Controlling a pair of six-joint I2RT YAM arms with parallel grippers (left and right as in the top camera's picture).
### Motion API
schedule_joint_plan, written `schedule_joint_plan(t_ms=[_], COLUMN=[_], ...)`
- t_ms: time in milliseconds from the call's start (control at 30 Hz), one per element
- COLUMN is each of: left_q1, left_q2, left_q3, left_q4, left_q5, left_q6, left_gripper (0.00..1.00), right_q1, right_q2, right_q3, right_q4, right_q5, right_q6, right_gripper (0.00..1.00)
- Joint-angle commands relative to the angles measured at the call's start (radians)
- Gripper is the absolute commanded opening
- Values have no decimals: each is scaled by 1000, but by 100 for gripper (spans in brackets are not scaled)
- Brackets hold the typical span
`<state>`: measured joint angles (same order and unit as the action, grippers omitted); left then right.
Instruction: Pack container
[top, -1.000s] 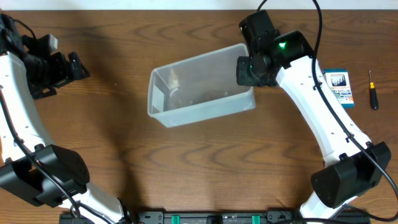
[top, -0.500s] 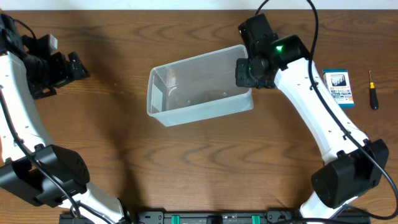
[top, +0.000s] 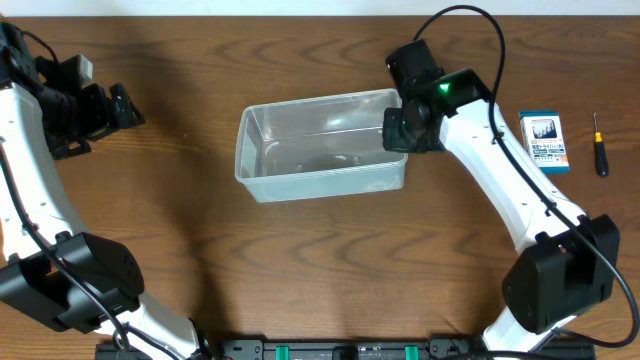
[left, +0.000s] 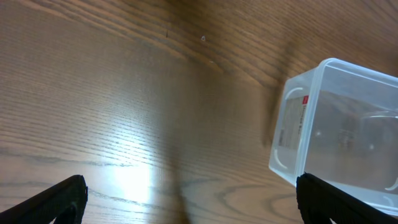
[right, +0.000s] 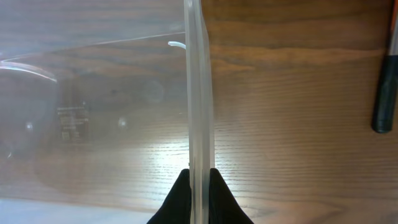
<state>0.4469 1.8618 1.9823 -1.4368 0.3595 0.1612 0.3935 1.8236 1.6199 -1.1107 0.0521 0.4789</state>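
The clear plastic container (top: 320, 145) lies in the middle of the wooden table, its long side almost level in the overhead view. My right gripper (top: 400, 130) is shut on the container's right end wall (right: 199, 112), which runs straight up between the two black fingertips (right: 180, 199). The tub looks empty; only a label shows through its wall. My left gripper (top: 125, 105) hovers far to the left, open, with bare table between its fingers (left: 56, 202); the container's left end (left: 305, 124) shows at the right of the left wrist view.
A small blue-and-white box (top: 545, 140) lies right of the right arm, and a small screwdriver (top: 599, 144) with a black handle lies further right near the table edge. A dark tool tip (right: 387, 87) shows at the right edge of the right wrist view.
The right gripper has turned the container clockwise and shifted it slightly down, so its long side now lies nearly level. The left arm has not moved.
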Motion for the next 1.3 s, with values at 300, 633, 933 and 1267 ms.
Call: schedule_joint_plan(t_ms=[300, 633, 933, 1267], left_q1=[-1, -1, -1, -1], left_q2=[10, 10, 10, 10], left_q3=[-2, -2, -2, -2], left_q4=[-6, -6, -6, -6], left_q5=[-9, -9, -9, -9], left_q6=[5, 5, 5, 5], left_gripper=[98, 98, 98, 98], right_q1=[-56, -53, -53, -52], right_q2=[-34, -34, -34, -34], right_q3=[-50, -108, -127, -192], right_q4=[12, 50, 72, 95], right_q5=[26, 3, 4, 0], right_q6=[-55, -113, -129, -127], right_gripper=[1, 1, 2, 1])
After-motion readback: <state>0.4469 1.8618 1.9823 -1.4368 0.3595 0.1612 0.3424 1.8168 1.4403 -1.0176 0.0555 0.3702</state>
